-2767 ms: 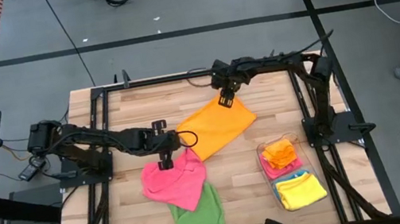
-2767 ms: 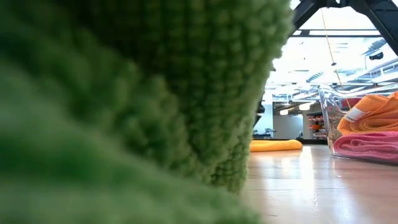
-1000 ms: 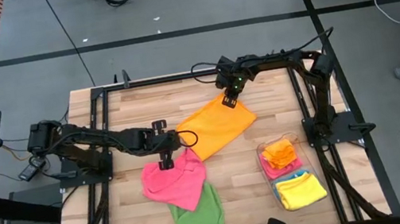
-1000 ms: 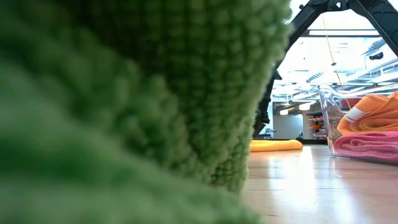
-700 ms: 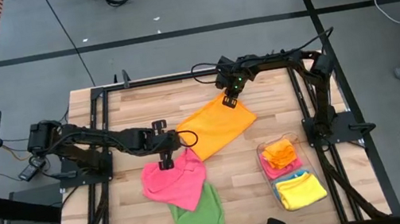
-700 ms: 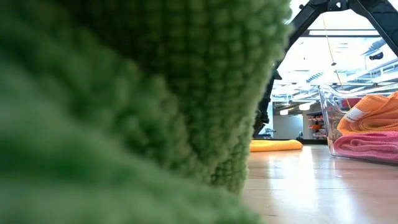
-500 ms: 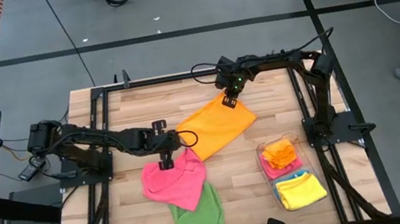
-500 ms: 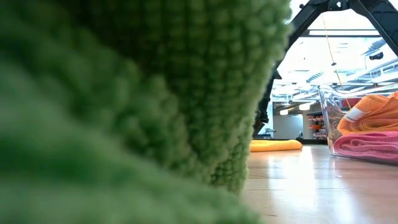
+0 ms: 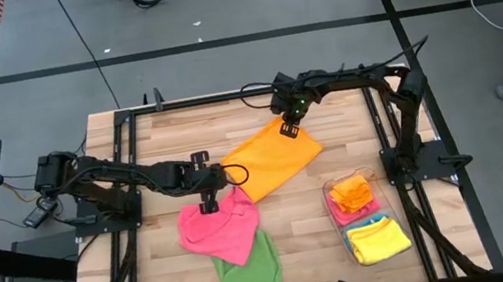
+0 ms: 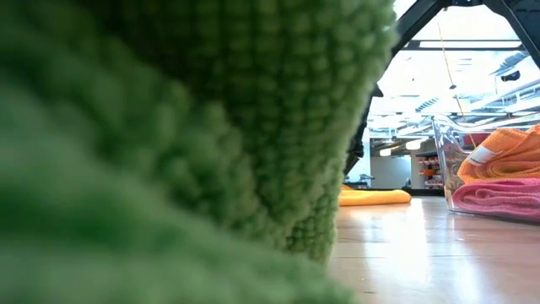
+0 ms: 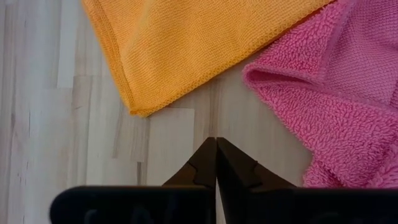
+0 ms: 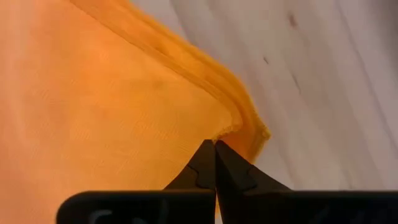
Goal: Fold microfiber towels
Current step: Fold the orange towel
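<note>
Where the left arm reaches in across the table (image 9: 165, 266), the left gripper (image 9: 209, 205) sits with fingers pressed together and nothing between them, tips over bare wood in the gap between the orange towel (image 9: 273, 159) and the pink towel (image 9: 217, 228). In the left wrist view the closed tips (image 11: 216, 146) lie just short of the orange towel's (image 11: 180, 43) corner, with the pink towel's (image 11: 323, 93) fuzzy edge beside them.

Green towel (image 9: 250, 279) lies near the front edge, partly under the pink one; it fills most of the low view (image 10: 169, 143).

Orange towel is spread flat mid-table. The right gripper (image 9: 288, 129) is at its far corner, fingers pinched shut on the layered corner (image 12: 239, 127).

Far right: clear bin (image 9: 332, 211) holding folded orange, pink, blue and yellow towels.
</note>
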You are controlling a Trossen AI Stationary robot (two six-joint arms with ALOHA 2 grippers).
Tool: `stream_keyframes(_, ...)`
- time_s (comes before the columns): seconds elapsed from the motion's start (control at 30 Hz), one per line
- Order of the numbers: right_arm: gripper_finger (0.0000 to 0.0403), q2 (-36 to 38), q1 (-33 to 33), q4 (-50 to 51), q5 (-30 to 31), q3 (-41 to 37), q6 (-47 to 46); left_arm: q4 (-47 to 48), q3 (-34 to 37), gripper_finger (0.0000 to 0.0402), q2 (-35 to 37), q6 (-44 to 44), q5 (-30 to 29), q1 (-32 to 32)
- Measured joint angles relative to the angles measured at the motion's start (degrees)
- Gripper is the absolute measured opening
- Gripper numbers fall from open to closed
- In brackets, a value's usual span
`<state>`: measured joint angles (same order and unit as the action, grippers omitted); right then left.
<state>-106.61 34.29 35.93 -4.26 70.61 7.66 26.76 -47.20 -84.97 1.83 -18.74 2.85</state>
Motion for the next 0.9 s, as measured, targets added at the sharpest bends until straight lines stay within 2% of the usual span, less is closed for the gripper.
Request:
stream_keyframes(0.1, 0.0002, 0.0, -0.33, 0.21, -2.9, 0.0, 1.92, 0.02, 0.0, 0.0015, 0.0, -0.04, 0.0, 0.0)
stream_keyframes(0.2, 0.0002, 0.65, -0.62, -0.4, 2.61, 0.02, 1.27, 0.04, 0.0, 0.0023, 0.0, -0.02, 0.0, 0.01)
stream_keyframes(0.27, 0.0002, 0.64, -0.58, 0.97, -3.41, 0.05, 5.57, 0.05, 0.0, 0.0026, -0.01, -0.1, 0.0, 0.01)
stream_keyframes(0.3, 0.0002, 0.58, -0.61, 1.16, -4.3, -0.05, 6.22, 0.05, 0.0, 0.0028, 0.0, -0.11, -0.01, 0.0)
stream_keyframes(0.37, 0.0002, 0.55, -1.17, -0.69, 0.08, 0.01, 5.44, 0.04, 0.0, 0.0028, 0.0, -0.06, 0.0, 0.02)
stream_keyframes(0.4, 0.0002, 0.57, -1.36, -0.28, -0.37, 0.11, 7.69, 0.06, 0.0, 0.0028, 0.0, 0.06, 0.0, 0.02)
stream_keyframes(0.47, 0.0002, 0.55, -2.01, 2.13, -6.52, -0.03, 14.56, 0.05, 0.0, 0.0024, 0.0, 0.09, 0.0, 0.02)
stream_keyframes(0.5, 0.0002, 0.55, -2.66, 2.23, -7.61, -0.07, 16.43, 0.04, 0.0, 0.0022, -0.02, 0.09, 0.0, 0.0)
stream_keyframes(0.53, 0.0002, 0.55, -3.4, 1.44, -6.73, -0.05, 17.16, 0.07, 0.0, 0.002, -0.02, 0.1, 0.0, 0.0)
stream_keyframes(0.7, 0.0002, 0.55, -5.47, -0.1, 5.6, -0.02, 22.44, 0.07, 0.0, 0.0013, 0.0, 0.12, 0.0, 0.02)
stream_keyframes(0.8, 0.0002, 0.55, -6.38, -1.01, 11.77, -0.02, 21.96, 0.09, 0.0, 0.0016, -0.01, 0.13, 0.0, 0.02)
stream_keyframes(0.9, 0.0003, 1.1, -6.42, -1.42, 12.07, 0.0, 21.04, 0.12, 0.0, 0.0023, -0.01, 0.02, 0.0, 0.01)
